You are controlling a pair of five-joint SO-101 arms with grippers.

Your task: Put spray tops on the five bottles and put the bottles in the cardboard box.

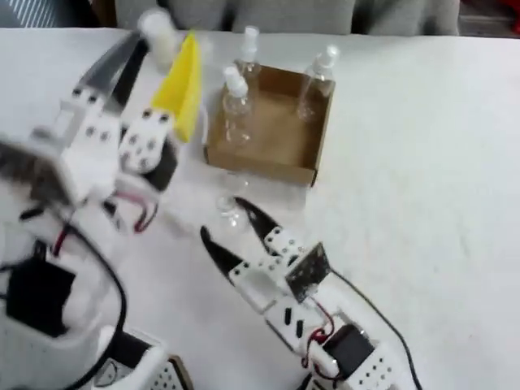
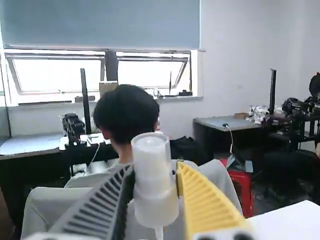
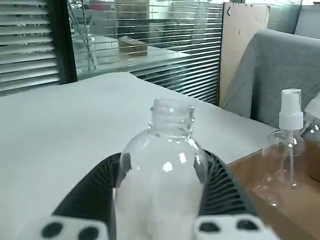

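Note:
My left gripper [image 1: 166,39] is raised over the table's far left, shut on a white spray top [image 1: 156,32]. In the left wrist view the spray top [image 2: 151,170] stands upright between the grey and yellow fingers [image 2: 205,205] of the left gripper [image 2: 152,200]. A clear open-necked bottle [image 3: 162,190] stands in front of the cardboard box [image 1: 305,166], and my right gripper [image 1: 221,218] is shut on this bottle [image 1: 230,207] with a black finger on each side. Three bottles with spray tops [image 1: 236,106] [image 1: 248,53] [image 1: 317,77] stand in the box.
The box's near corner [image 3: 260,170] and a topped bottle [image 3: 290,145] lie just beyond the held bottle. Arm bases and cables [image 1: 97,268] fill the front left. White tablecloth [image 1: 422,162] spreads right of the box. Grey chair backs [image 1: 292,12] line the far edge.

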